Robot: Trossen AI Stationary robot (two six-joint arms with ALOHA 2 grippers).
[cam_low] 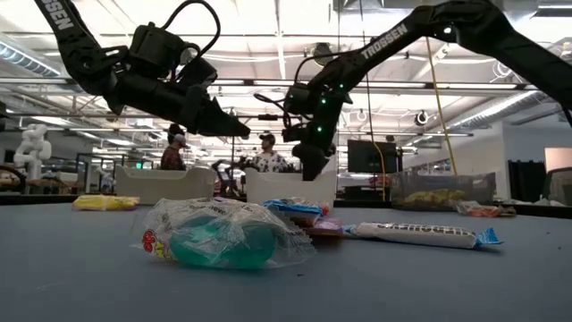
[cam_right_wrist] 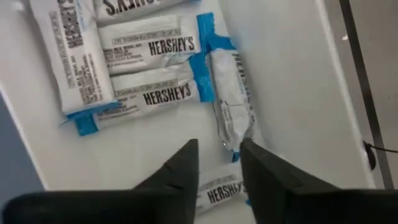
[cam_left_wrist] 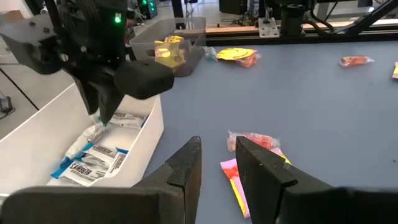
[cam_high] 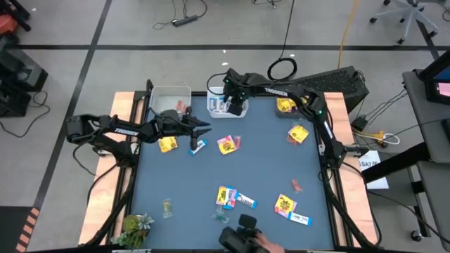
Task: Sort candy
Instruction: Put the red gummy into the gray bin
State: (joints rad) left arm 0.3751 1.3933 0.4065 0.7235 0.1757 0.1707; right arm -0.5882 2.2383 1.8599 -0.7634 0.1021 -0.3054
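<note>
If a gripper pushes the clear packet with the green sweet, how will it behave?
The clear packet probably crinkles and yields, since its wrapper looks loose and puffy. It likely slides easily, seeming light on the smooth table.

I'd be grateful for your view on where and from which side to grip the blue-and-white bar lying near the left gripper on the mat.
Probably across its narrow width near the middle, coming straight down from above. The blue-and-white bar lies flat on the mat, long and thin, with clear mat either side. The left gripper is close by.
</note>
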